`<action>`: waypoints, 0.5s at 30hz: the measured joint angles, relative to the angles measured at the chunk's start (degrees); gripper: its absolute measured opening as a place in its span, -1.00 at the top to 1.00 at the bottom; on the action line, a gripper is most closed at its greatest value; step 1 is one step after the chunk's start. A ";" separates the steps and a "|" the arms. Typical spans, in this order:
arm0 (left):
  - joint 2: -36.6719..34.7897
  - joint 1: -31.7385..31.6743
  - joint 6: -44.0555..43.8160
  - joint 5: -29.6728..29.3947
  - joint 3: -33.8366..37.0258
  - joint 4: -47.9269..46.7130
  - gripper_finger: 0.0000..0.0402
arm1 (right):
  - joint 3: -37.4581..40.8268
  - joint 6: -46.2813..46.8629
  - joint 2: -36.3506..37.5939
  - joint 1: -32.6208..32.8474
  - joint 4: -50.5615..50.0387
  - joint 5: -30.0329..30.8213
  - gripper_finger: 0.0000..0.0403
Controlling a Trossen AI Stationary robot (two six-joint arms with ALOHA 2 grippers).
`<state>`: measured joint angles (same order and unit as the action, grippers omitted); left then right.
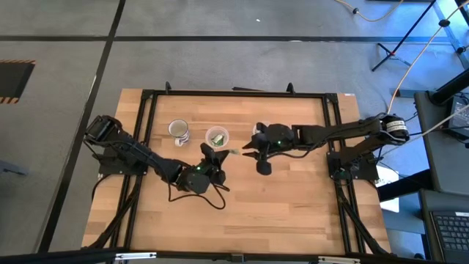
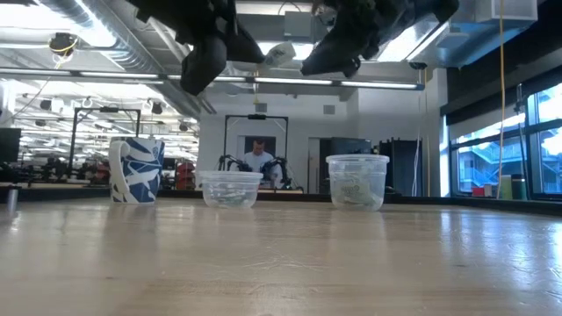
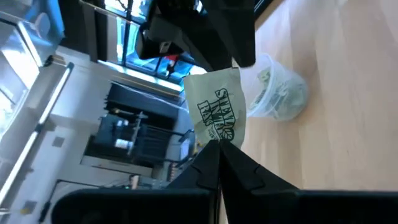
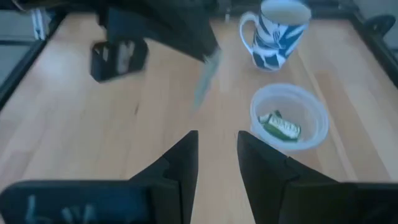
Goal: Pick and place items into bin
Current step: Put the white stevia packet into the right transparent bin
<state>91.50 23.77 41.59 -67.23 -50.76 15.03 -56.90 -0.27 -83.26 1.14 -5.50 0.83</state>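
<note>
Jaws of the left gripper (image 3: 219,149) were closed on one pale-green-and-white packet (image 3: 219,113), held up in the air above the table (image 1: 293,213), near the clear cup (image 1: 216,136). Right gripper (image 4: 216,155) hovered with its fingers parted and nothing between them, facing the left gripper and the held packet across a small gap. Clear cup on the table held another green packet (image 4: 281,126). A second clear container (image 2: 356,181) held more packets, details unclear. Blue-and-white mug (image 1: 178,131) stood just beside the clear cup. A person (image 2: 258,160) sat far behind the table.
</note>
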 joint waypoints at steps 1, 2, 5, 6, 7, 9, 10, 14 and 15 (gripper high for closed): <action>0.00 0.00 0.46 -0.36 0.00 0.00 0.99 | 0.00 0.02 0.00 0.01 0.63 0.02 0.43; 0.00 0.00 0.69 -0.42 0.00 0.02 0.99 | 0.00 0.07 0.00 0.05 0.92 0.02 0.43; 0.00 0.00 0.76 -0.48 0.00 0.12 0.99 | 0.00 1.14 0.00 0.03 2.35 0.15 0.43; 0.00 0.00 0.78 -0.64 0.00 0.20 0.99 | 0.00 1.27 0.00 0.03 2.82 0.15 0.43; 0.00 0.00 0.78 -0.81 0.00 0.20 0.99 | 0.00 1.27 0.00 0.03 3.10 0.15 0.43; 0.00 -0.02 0.76 -0.91 0.00 0.21 0.99 | 0.00 1.41 0.00 0.03 3.70 0.15 0.43; 0.00 -0.02 0.77 -1.21 0.00 0.22 0.99 | 0.00 1.49 0.00 0.05 4.31 0.13 0.43; 0.00 0.00 1.58 -4.03 0.00 0.22 0.99 | 0.00 1.51 0.02 0.25 5.06 0.10 0.43; 0.00 0.00 1.84 -4.31 0.00 0.24 0.99 | 0.00 1.55 0.02 0.25 5.07 0.10 0.43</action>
<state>91.50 23.77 43.42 -71.54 -50.76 15.27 -56.90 1.28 -83.24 1.39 -0.43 0.93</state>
